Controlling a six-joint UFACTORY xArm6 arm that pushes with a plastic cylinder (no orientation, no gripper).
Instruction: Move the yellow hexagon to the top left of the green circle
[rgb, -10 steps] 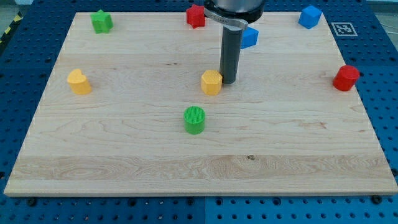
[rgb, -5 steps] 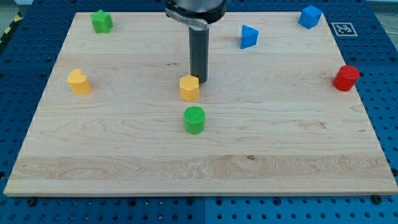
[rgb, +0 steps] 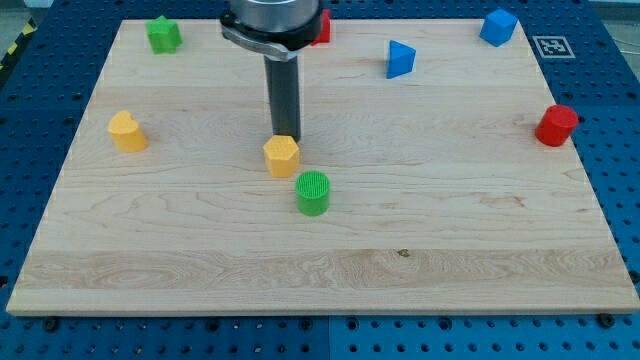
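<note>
The yellow hexagon (rgb: 282, 156) lies near the board's middle, just up and left of the green circle (rgb: 313, 192), almost touching it. My tip (rgb: 285, 137) stands right behind the hexagon, at its top edge and touching it. The dark rod rises from there toward the view's top.
A yellow heart block (rgb: 127, 131) lies at the left. A green star block (rgb: 162, 34) sits at the top left. A red block (rgb: 321, 27) is partly hidden behind the arm. A blue triangle (rgb: 400, 59), a blue cube (rgb: 498, 26) and a red cylinder (rgb: 556, 125) lie at the right.
My tip has moved left and a little down, pushing the yellow hexagon from right of the green circle's top to its upper left. The other blocks have not moved.
</note>
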